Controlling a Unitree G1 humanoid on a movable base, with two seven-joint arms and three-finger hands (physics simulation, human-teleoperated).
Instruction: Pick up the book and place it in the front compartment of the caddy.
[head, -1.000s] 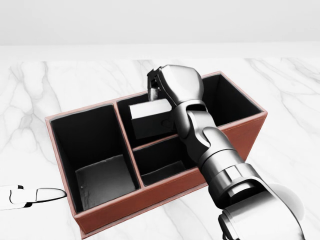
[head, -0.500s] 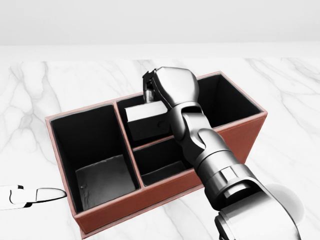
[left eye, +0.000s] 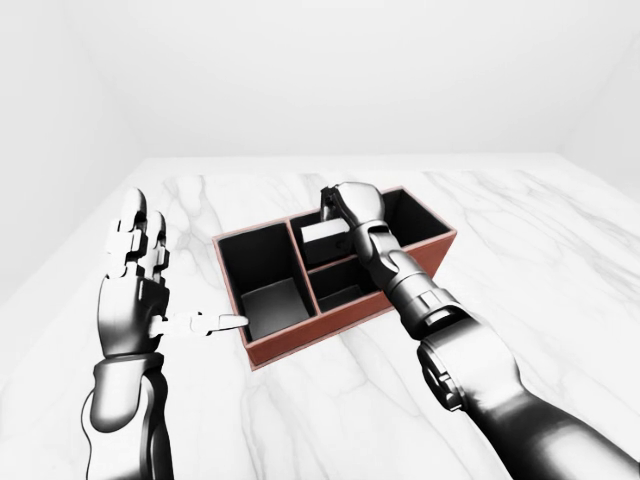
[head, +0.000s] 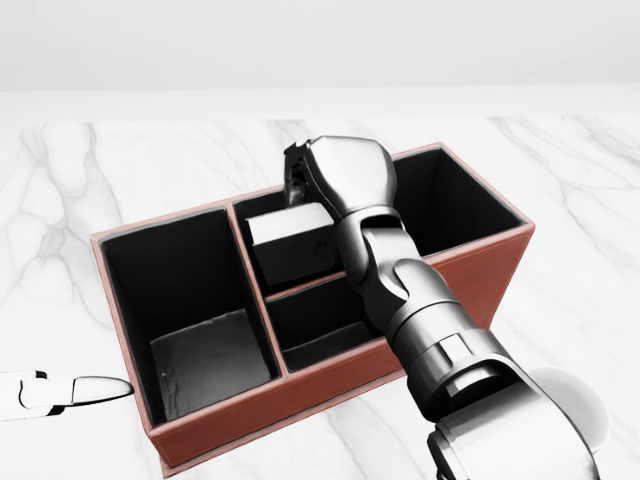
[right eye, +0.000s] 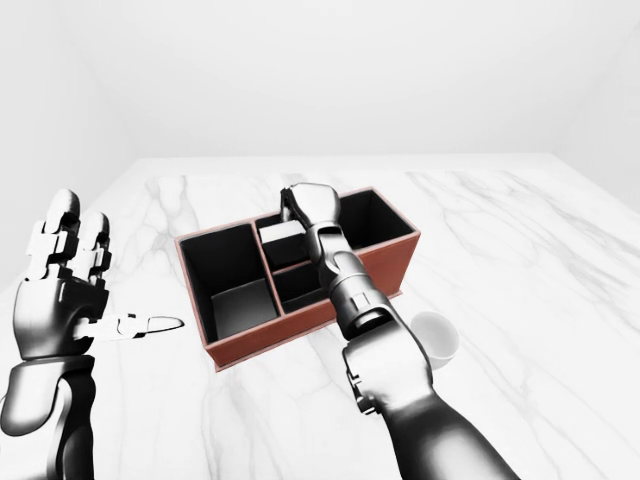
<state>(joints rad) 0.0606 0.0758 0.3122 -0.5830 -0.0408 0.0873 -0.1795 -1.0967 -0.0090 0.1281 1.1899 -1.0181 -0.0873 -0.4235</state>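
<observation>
A red-brown caddy (head: 480, 262) with black-lined compartments is sitting at the centre of the head view on a white marble table (head: 120, 170). The right hand (head: 340, 180) is reaching in from the lower right of that view and hanging over the upper middle compartment, its fingers clamped on the top edge of the book (head: 292, 242). The book, grey with a pale upper edge, is standing tilted inside that upper middle compartment, its lower part sinking below the divider that separates it from the smaller compartment under it in the frame. The large compartment at the left of the caddy is showing only its grey floor, and the compartment at the right is lying mostly in view, only its left part behind the hand and wrist.

The left hand (left eye: 135, 275) is standing raised at the left of the left-eye view, well apart from the caddy, palm open, its fingers spread upward and the thumb pointing right toward the caddy's near corner. In the right-eye view a white cup (right eye: 435, 338) is resting on the table just right of the right forearm, near the caddy's lower right end
</observation>
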